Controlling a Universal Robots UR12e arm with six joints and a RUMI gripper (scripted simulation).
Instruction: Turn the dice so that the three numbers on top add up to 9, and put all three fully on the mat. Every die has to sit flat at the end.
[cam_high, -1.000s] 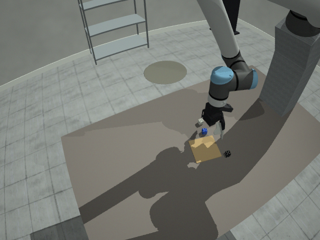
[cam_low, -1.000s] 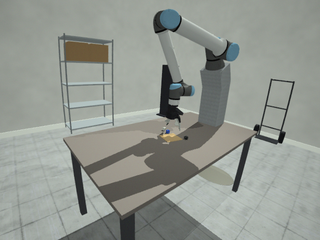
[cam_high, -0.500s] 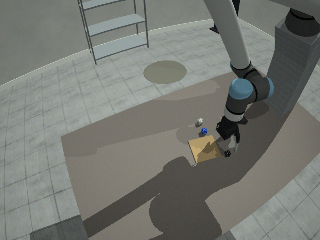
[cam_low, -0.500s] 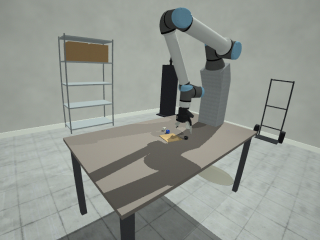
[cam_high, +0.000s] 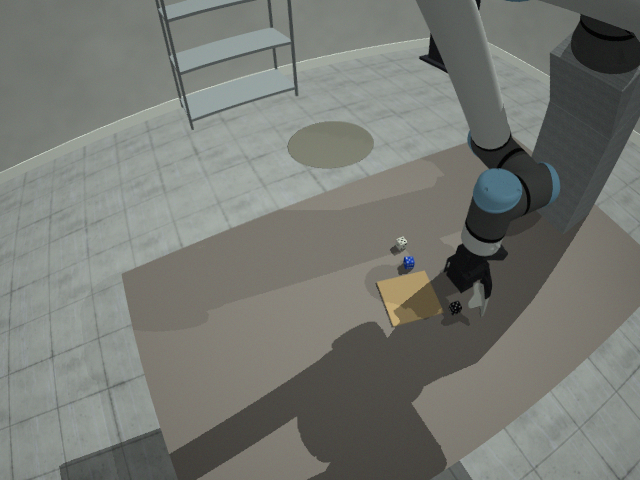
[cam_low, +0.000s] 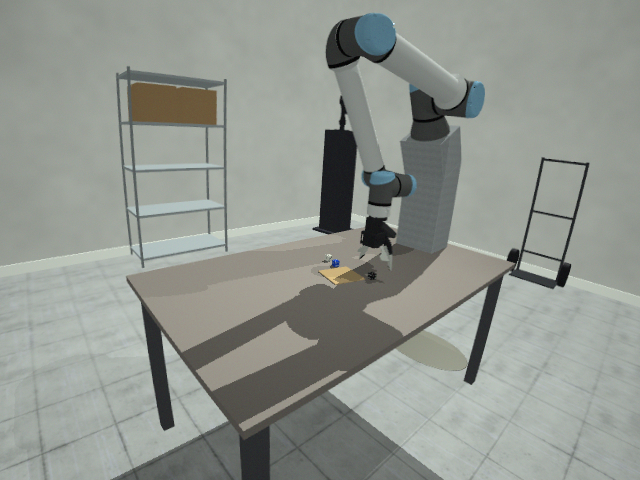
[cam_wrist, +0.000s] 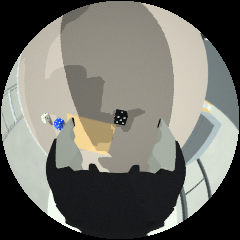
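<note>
A tan mat (cam_high: 408, 297) (cam_low: 341, 274) (cam_wrist: 92, 135) lies on the table. A black die (cam_high: 455, 307) (cam_low: 370, 275) (cam_wrist: 120, 117) sits on the table just off the mat's right edge. A blue die (cam_high: 408, 262) (cam_low: 334, 262) (cam_wrist: 59, 123) sits just off the mat's far corner. A white die (cam_high: 401, 242) (cam_low: 327, 256) (cam_wrist: 45, 118) sits a little beyond the blue one. My gripper (cam_high: 479, 303) (cam_low: 374, 260) (cam_wrist: 116, 118) is open and empty. It hangs a short way above the table by the black die, which shows between the fingers in the wrist view. The top faces are too small to read.
The arm's grey pedestal (cam_high: 584, 129) (cam_low: 429, 196) stands at the table's back right corner, close behind the gripper. A metal shelf (cam_low: 173, 165), a black column (cam_low: 337, 180) and a hand truck (cam_low: 547, 222) stand on the floor away from the table.
</note>
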